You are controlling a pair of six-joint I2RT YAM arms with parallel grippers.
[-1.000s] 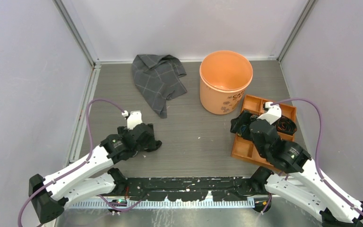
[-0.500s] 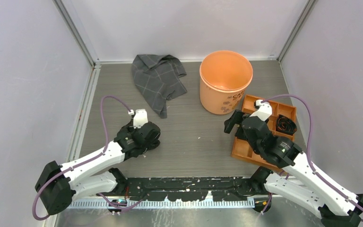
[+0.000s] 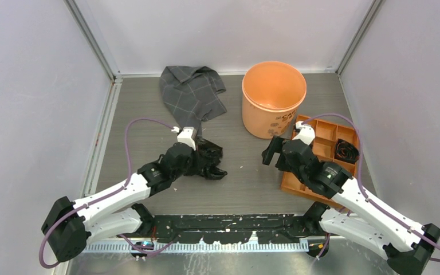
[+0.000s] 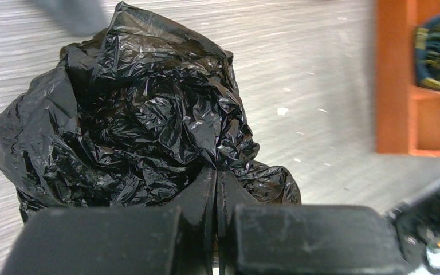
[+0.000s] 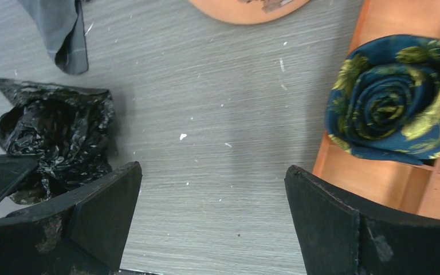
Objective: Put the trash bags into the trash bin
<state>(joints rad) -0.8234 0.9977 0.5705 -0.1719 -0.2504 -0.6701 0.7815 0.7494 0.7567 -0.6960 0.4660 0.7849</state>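
Observation:
The trash bag [image 3: 211, 159] is a crumpled glossy black bundle near the middle of the grey table. My left gripper [image 3: 201, 162] is shut on its near edge. In the left wrist view the closed fingertips [image 4: 216, 173] pinch a fold of the trash bag [image 4: 137, 114], which bulges ahead of them. The trash bin [image 3: 274, 97], a round orange bucket, stands upright at the back right and looks empty. My right gripper [image 3: 268, 151] hangs open left of the tray, with bare table between its fingers [image 5: 213, 189]. The right wrist view shows the trash bag [image 5: 57, 132] at its left.
A grey checked cloth [image 3: 192, 97] lies at the back, left of the bin. An orange compartment tray [image 3: 291, 182] sits at the right with a rolled blue-green tie [image 5: 395, 97] and a dark cable bundle [image 3: 346, 151] in it. Walls enclose the table on three sides.
My left gripper has shut on the trash bag and carried it right and forward toward the table's middle. The right arm has swung left, off the tray, still open.

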